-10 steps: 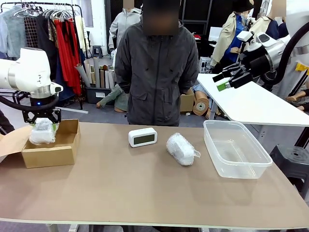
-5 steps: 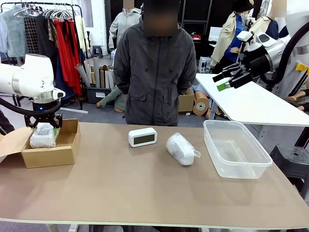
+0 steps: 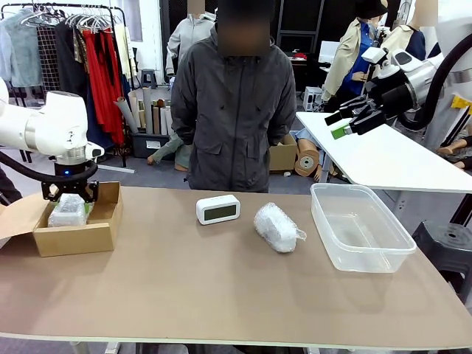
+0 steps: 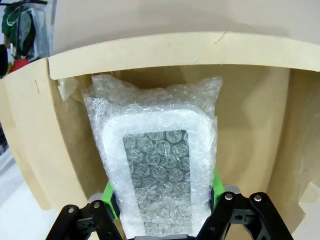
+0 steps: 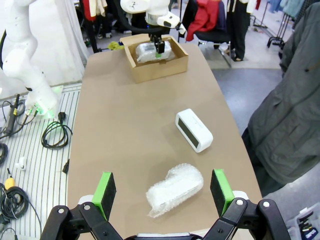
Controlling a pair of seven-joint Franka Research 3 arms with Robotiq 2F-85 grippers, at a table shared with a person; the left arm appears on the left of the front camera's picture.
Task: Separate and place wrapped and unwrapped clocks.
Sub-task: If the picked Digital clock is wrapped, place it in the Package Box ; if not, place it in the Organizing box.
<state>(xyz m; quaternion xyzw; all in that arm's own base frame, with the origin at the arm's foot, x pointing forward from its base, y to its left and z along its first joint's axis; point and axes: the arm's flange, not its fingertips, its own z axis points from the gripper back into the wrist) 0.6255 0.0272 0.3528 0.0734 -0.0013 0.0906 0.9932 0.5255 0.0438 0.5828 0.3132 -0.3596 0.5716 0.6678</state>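
Inside box (image 3: 74, 237), left end effector (image 3: 69, 203) tight on wrapped clock (image 4: 160, 165); right end effector (image 5: 163, 191) agape.

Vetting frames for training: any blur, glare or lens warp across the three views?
Front view: sharp, evenly lit, soft shadow under the loose wrapped clock, faint sheen on the clear tub. Left wrist view: wide lens bows the cardboard box rim; the held wrapped clock is crisp. Right wrist view: table edges curve, bare clock sharp.
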